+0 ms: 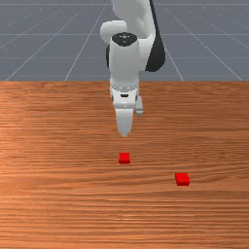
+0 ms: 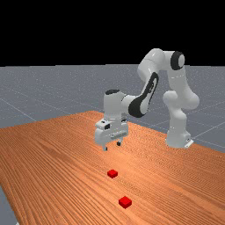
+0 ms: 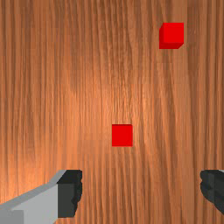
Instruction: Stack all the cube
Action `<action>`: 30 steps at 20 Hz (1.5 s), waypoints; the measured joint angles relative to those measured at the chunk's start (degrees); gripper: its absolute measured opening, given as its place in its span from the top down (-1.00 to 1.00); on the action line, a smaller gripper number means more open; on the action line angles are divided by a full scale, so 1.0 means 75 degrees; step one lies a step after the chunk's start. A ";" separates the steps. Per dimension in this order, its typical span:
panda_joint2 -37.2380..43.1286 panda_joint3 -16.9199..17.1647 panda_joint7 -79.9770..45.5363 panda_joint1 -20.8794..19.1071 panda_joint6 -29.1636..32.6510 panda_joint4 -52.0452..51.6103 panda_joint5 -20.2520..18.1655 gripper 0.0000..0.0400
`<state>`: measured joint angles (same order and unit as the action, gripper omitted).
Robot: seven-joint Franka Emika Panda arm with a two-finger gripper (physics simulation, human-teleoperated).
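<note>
One red cube [image 1: 124,158]: is being supported by the orange-brown wooden tabletop [image 1: 58,209], near the middle of the front view, closer to the arm than its match.
Second red cube [image 1: 182,179]: is being supported by the same wood, well apart from the first, farther from the arm and toward the front view's right.
Two-finger Panda gripper [image 2: 112,146]: is being held pointed downward, raised above the tabletop, on the arm's side of the nearer cube.
Fingers [image 3: 70,192]: are being held wide apart; in the wrist view, the nearer cube is being framed just beyond the gap between their dark tips.
White-and-grey Panda arm [image 2: 156,59]: is being extended across the far view toward its left, bent high above the table.
Backdrop: a grey floor [image 2: 26,92] is being crossed by pale grid lines beyond the wood.
</note>
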<state>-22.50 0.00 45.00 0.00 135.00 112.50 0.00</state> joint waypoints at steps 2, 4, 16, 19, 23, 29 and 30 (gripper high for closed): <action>0.0000 0.0000 0.0000 0.0000 0.0000 0.0000 0.0000 0.21; 0.0039 0.0045 -0.0235 0.0018 -0.0036 0.0060 -0.0046 -0.55; 0.1666 0.1347 -0.9771 0.0050 -0.1402 0.2617 -0.1547 0.99; 0.1671 0.1349 -1.0034 0.0051 -0.1382 0.2603 -0.1693 1.00; 0.1776 0.1311 -1.0101 0.0112 -0.0759 0.2525 -0.1729 -0.55; -0.0155 0.0929 -1.0787 0.0676 0.0889 0.1560 -0.1751 -0.98; -0.0565 0.0915 -1.0885 0.0717 0.1052 0.1279 -0.1768 -0.99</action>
<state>-26.74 6.86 -36.63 5.38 142.89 122.09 -13.26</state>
